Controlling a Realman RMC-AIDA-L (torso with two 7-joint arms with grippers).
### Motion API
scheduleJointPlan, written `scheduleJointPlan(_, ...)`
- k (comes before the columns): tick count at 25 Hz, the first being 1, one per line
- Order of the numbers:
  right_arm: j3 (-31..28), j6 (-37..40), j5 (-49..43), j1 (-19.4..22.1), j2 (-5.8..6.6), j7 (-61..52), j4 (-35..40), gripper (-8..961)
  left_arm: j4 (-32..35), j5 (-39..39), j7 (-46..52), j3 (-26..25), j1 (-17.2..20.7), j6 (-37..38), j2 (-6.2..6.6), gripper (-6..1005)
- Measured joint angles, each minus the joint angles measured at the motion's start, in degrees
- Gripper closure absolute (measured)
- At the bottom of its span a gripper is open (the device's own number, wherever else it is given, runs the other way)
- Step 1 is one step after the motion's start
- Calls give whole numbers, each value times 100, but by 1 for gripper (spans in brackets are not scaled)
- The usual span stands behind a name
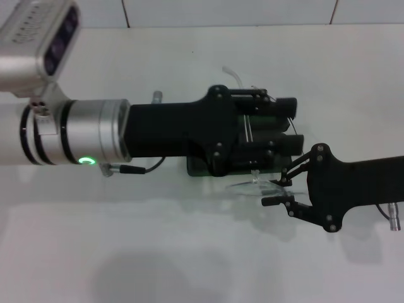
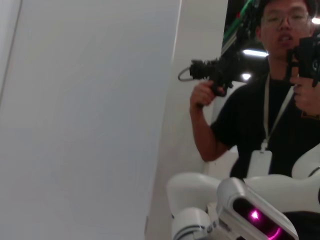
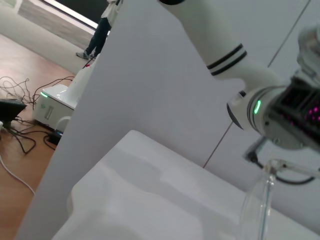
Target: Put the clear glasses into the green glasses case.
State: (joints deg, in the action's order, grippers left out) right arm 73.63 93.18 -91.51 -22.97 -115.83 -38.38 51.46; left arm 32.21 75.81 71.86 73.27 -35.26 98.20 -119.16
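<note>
The pair of fully transparent plastic clear glasses (image 1: pixel 255 183) is held above the white table (image 1: pixel 189 252), just at the near edge of the dark green rectangular hard case (image 1: pixel 201 167), of which only a small corner and a green glimpse between the fingers can be made out; whether the case's lid is open cannot be told. A clear arm of the glasses is also caught close up in the right wrist view (image 3: pixel 260 205). The left gripper (image 1: pixel 287 129) is stretched over the case, covering most of it, and whether its jaws are clamped on the case or free cannot be told. The right gripper (image 1: pixel 284 189) is brought in from the right side, its jaws closed on the near lens edge of the glasses. The step in hand is judged to be carrying the glasses into the case; it would be done well if the frame were held level, kept lengthwise with the case, and lowered only once the left gripper leaves the opening free. One pair of glasses, one case and two grippers are counted.
</note>
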Motion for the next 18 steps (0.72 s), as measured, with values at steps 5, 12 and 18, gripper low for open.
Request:
scheduleJointPlan(5, -7, 20, 160, 31, -6, 295, 19, 828, -113, 180, 266, -9, -100, -67, -7, 446)
scheduleJointPlan(12, -10, 122, 424, 78, 0, 870, -37, 828, -138, 286, 885, 10, -217, -132, -11, 444)
scheduleJointPlan(18, -21, 224, 529, 122, -6, 1195, -96, 828, -187, 483, 1417, 10, -373, -142, -19, 442)
